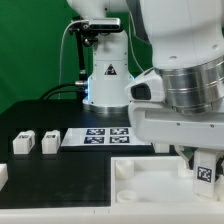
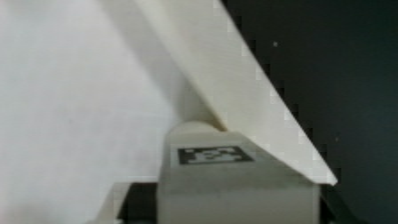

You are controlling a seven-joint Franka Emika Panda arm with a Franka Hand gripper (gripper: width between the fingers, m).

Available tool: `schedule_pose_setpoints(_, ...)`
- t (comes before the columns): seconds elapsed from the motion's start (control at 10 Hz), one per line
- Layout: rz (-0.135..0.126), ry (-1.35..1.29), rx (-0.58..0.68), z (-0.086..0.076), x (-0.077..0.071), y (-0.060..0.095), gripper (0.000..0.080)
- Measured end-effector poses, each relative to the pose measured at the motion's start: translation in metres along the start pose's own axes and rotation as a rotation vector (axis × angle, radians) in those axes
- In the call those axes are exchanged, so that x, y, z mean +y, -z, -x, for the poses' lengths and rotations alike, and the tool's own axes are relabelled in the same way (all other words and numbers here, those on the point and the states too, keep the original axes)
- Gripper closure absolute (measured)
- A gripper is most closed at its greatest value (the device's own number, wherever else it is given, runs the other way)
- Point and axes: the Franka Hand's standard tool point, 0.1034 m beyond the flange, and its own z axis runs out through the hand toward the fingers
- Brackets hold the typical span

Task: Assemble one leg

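My gripper point(image 1: 203, 160) is shut on a leg point(image 1: 205, 173), a small white block with a black-and-white tag. It holds the leg upright over the right part of the large flat white square piece point(image 1: 150, 192). In the wrist view the leg point(image 2: 215, 160) fills the gap between the dark fingers point(image 2: 143, 203), tag facing the camera. Its far end is at the raised edge point(image 2: 240, 85) of the white piece point(image 2: 71, 100). I cannot tell whether the leg touches it. Two more legs point(image 1: 22, 143) point(image 1: 50, 141) lie on the black table at the exterior view's left.
The marker board point(image 1: 106, 135) lies flat behind the white piece. Another white part point(image 1: 3, 175) pokes in at the exterior view's left edge. The robot base point(image 1: 105, 75) stands at the back. A round corner socket point(image 1: 122, 169) shows on the white piece.
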Motion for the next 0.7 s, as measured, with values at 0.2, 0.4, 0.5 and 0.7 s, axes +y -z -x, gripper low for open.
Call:
schedule_pose_setpoints(0.2, -0.060, -0.394, 0.027, -0.0019, -0.0017, -0.0006, 0.0502)
schedule_pose_setpoints(0.4, -0.086, -0.621, 0.011, -0.0022, -0.0028, -0.0001, 0.0502)
schedule_pose_setpoints(0.5, -0.092, -0.617, 0.019, -0.0006, -0.0024, -0.0005, 0.0502)
schedule_pose_setpoints(0.7, -0.093, -0.606, 0.018, 0.0001, -0.0030, -0.0009, 0.0501)
